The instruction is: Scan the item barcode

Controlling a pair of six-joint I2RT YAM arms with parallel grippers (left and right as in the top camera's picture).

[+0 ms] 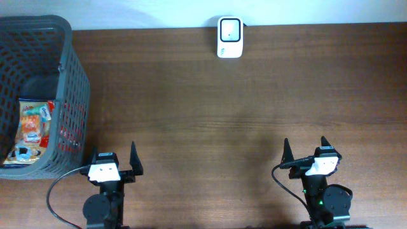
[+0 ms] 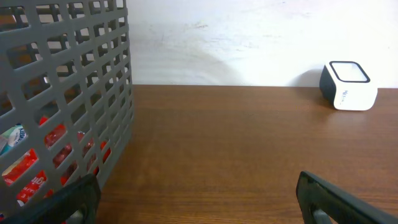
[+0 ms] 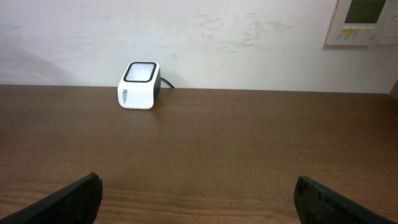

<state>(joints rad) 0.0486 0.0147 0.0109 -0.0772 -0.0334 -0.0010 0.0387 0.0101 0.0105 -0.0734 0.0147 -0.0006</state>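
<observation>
The left tool [image 1: 114, 154] sits at the near edge of the wooden tabletop [image 1: 210, 127] with its two fingers spread wide apart and nothing between them. The right tool [image 1: 305, 145] sits at the same edge, well to the right, also fully spread and empty. Both point toward the far side of the tabletop.

A gray plastic mesh basket [image 1: 75, 95] stands at the far left, just ahead of and to the left of the left tool. A snack packet [image 1: 32, 127] printed in orange, red and white lies flat on the basket floor, toward its near side. In the left wrist view, patches of that red and white wrapping show through the holes in the basket wall. No barcode can be made out on it.

A small white barcode scanner [image 1: 229, 37] with a dark glass window on top stands at the far edge of the tabletop, close to the white wall [image 3: 249, 37], roughly midway between the two arms and well apart from the basket. A dark cable [image 3: 166, 84] leaves its back. A pale wall panel [image 3: 364, 22] shows in the upper right of the right wrist view.
</observation>
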